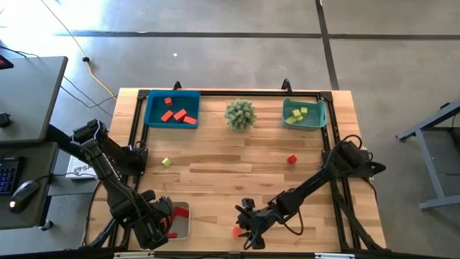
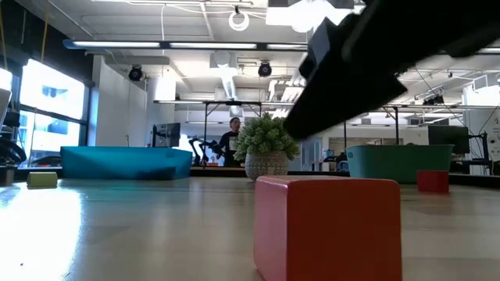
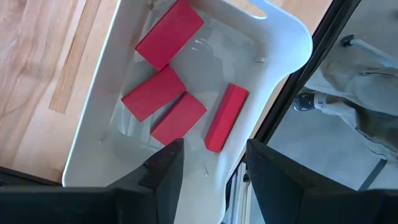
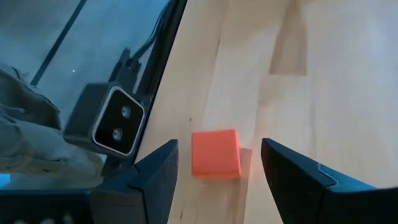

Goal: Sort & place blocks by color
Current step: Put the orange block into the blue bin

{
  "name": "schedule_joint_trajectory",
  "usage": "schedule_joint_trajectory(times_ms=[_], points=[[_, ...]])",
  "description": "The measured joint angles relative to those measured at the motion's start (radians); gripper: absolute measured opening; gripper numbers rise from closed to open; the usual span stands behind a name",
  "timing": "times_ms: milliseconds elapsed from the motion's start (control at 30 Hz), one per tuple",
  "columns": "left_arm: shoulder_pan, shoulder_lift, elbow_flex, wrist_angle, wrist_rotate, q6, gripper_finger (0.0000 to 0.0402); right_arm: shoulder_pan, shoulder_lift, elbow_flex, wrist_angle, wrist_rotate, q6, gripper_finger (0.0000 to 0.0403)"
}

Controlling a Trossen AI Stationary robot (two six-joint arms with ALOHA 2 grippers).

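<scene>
An orange-red block (image 1: 236,231) (image 4: 216,154) lies near the table's near edge and fills the foreground of the low view (image 2: 326,226). My right gripper (image 1: 249,229) (image 4: 219,163) hangs open over it, one finger on each side, touching nothing. My left gripper (image 1: 162,226) (image 3: 214,180) is open above a white tray (image 1: 182,229) (image 3: 273,37) that holds several red blocks (image 3: 168,34). One yellow-green block (image 1: 166,162) (image 2: 41,179) and one red block (image 1: 292,160) (image 2: 432,180) lie loose on the table.
At the far edge stand a blue bin (image 1: 152,108) (image 2: 125,162) with red and orange-red blocks, a spiky green plant (image 1: 240,114) (image 2: 266,148), and a teal bin (image 1: 320,119) (image 2: 398,164) with yellow-green blocks. A small camera (image 4: 115,121) sits at the near edge beside the orange-red block.
</scene>
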Motion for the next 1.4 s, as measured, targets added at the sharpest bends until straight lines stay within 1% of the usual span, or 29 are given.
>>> schedule_joint_trajectory(times_ms=[100, 167, 267, 367, 500, 733, 800, 933, 1033, 1267, 1400], points=[[0.0, 0.0, 0.0, 0.0, -0.001, 0.0, 0.0161, 0.008, 0.03, 0.0, 0.039, 0.003, -0.001, 0.0216], [0.0, 0.0, 0.0, 0.0, -0.001, 0.0, 0.0162, 0.013, 0.044, 0.0, 0.058, 0.024, -0.019, 0.0216], [0.0, 0.0, 0.0, 0.0, -0.002, 0.0, 0.0163, 0.018, 0.059, 0.0, 0.059, 0.048, -0.024, 0.0216], [0.001, 0.0, 0.0, 0.0, -0.011, 0.001, 0.0163, 0.018, 0.064, 0.0, 0.063, 0.049, -0.014, 0.0216], [0.002, 0.0, 0.0, 0.0, -0.035, 0.001, 0.0161, 0.018, 0.071, 0.0, 0.07, 0.056, -0.039, 0.0216], [0.015, 0.0, 0.0, 0.0, -0.053, 0.003, 0.0161, 0.015, 0.089, 0.0, 0.082, 0.023, -0.033, 0.0216], [0.022, 0.0, 0.0, 0.0, -0.053, 0.025, 0.0162, 0.015, 0.097, 0.0, 0.087, 0.009, -0.027, 0.0216], [0.031, -0.001, 0.0, 0.0, -0.054, 0.053, 0.0163, 0.015, 0.101, 0.0, 0.093, 0.017, -0.007, 0.0214], [0.038, -0.001, 0.0, 0.0, -0.054, 0.056, 0.0162, 0.012, 0.101, 0.0, 0.112, 0.023, -0.007, 0.0194], [0.073, -0.001, 0.0, 0.0, -0.067, 0.08, 0.0162, -0.002, 0.1, 0.0, 0.107, 0.019, 0.027, 0.0107], [0.103, -0.001, 0.0, 0.0, -0.069, 0.08, 0.0161, -0.003, 0.1, 0.001, 0.103, 0.02, 0.027, 0.0106]])
